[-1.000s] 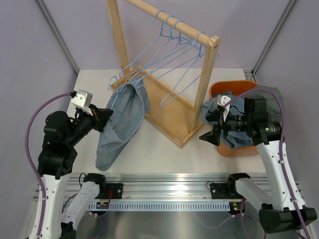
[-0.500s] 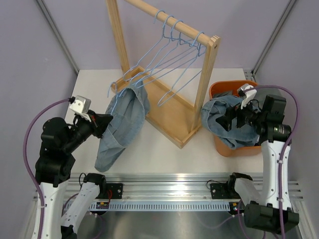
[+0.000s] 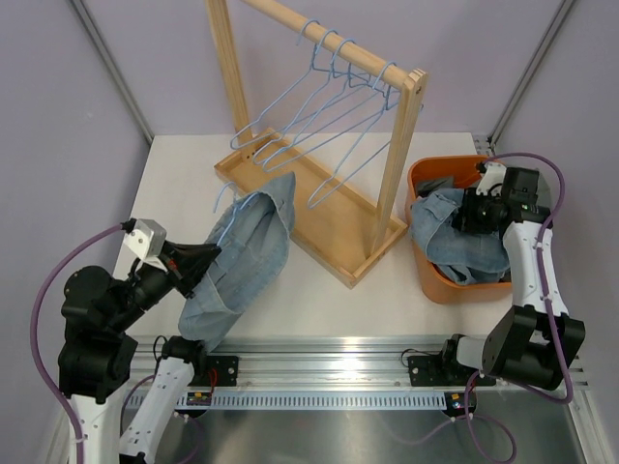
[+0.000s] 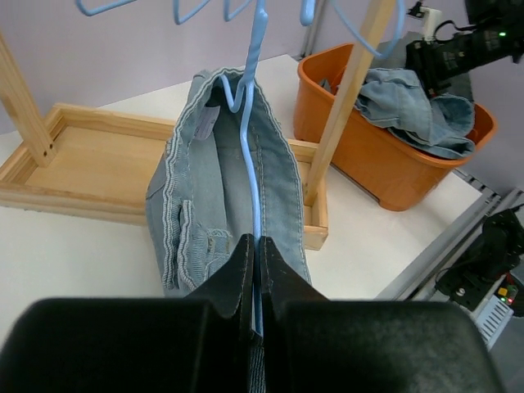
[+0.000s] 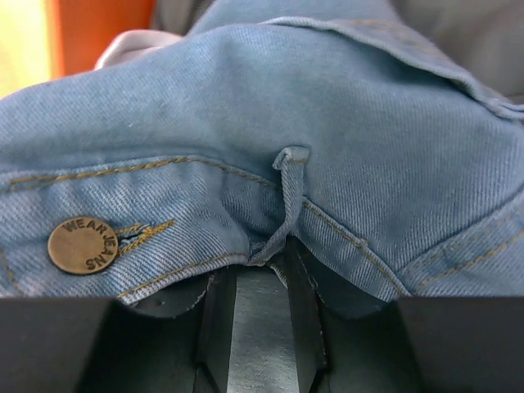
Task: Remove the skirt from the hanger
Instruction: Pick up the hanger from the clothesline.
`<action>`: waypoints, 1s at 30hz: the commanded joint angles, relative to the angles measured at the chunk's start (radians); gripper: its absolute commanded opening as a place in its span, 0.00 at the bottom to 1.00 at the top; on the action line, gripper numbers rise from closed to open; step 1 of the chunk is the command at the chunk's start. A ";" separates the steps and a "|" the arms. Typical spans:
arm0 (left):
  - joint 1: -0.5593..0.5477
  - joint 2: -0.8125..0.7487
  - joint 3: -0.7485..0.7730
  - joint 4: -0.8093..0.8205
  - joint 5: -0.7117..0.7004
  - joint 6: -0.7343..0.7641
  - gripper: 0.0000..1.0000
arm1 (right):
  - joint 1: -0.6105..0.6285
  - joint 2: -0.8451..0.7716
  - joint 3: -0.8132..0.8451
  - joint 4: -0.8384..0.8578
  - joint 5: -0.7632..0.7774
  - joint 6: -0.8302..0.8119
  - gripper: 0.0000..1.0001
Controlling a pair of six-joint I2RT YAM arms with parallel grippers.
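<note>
Where my left gripper (image 4: 255, 248) is clamped on the hanger (image 4: 250, 147), the skirt (image 4: 282, 188) lies straight ahead of it, still threaded on the wire, long axis running away from me. My right gripper (image 3: 474, 215) is far off in the bin (image 3: 426, 174), buried in denim (image 5: 344, 123); it is not gripping yet. The left is nearer.

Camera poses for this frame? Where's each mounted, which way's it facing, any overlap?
Top external: above and behind the robot, looking down on table, rack and orange bin; left arm and right arm show.
Left wrist: looks along the left gripper, shut on the hanger inside the skirt, toward the bin.
Right wrist: right gripper nosed into denim in the bin.
Shared: top and left wrist both see skirt, rack, bin.
</note>
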 commanded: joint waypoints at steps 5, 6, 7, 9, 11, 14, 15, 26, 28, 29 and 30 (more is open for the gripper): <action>-0.003 -0.015 0.003 0.085 0.177 -0.040 0.00 | -0.023 -0.005 0.049 0.042 0.206 -0.006 0.37; -0.003 -0.015 -0.012 0.094 0.208 -0.046 0.00 | -0.027 -0.005 0.068 0.042 0.211 -0.012 0.39; -0.002 -0.015 -0.022 0.102 0.223 -0.049 0.00 | -0.031 -0.005 0.075 0.039 0.216 -0.017 0.40; -0.003 -0.012 -0.045 0.131 0.256 -0.061 0.00 | -0.039 0.009 0.100 0.033 0.210 -0.029 0.45; -0.003 -0.009 -0.054 0.149 0.289 -0.064 0.00 | -0.048 0.007 0.121 -0.002 0.148 -0.051 0.52; -0.003 -0.018 -0.078 0.177 0.322 -0.073 0.00 | -0.048 -0.029 0.186 -0.074 0.001 -0.129 0.76; -0.002 -0.020 -0.088 0.186 0.340 -0.079 0.00 | -0.048 -0.064 0.198 -0.091 -0.042 -0.190 0.80; -0.003 -0.005 -0.166 0.299 0.443 -0.141 0.00 | -0.046 -0.177 0.348 -0.499 -0.634 -0.696 0.97; -0.005 0.002 -0.166 0.304 0.458 -0.145 0.00 | -0.027 -0.186 0.352 -0.594 -0.737 -0.836 0.98; -0.008 0.005 -0.167 0.321 0.463 -0.161 0.00 | -0.013 -0.189 0.350 -0.619 -0.763 -0.873 0.98; -0.011 0.011 -0.172 0.333 0.464 -0.168 0.00 | 0.007 -0.200 0.347 -0.634 -0.781 -0.920 0.99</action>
